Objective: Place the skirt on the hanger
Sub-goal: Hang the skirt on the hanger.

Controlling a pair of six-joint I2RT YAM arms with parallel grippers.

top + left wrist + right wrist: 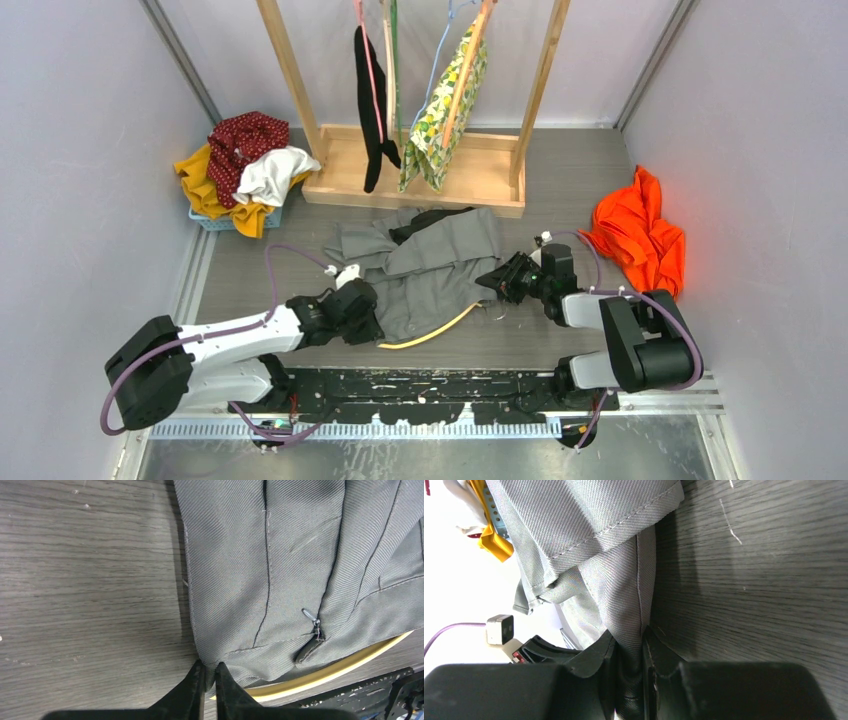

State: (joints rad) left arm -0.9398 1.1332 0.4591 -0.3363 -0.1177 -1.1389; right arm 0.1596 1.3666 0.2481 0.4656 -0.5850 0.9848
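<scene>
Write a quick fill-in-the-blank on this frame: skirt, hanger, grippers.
1. The skirt is ___ in colour.
2. The hanger lying partly under it is ___.
3. The left gripper has its jaws ___ on the skirt's edge.
4. The loose cloth to the right of the skirt is ___.
Missing: grey; yellow; shut; orange.
</scene>
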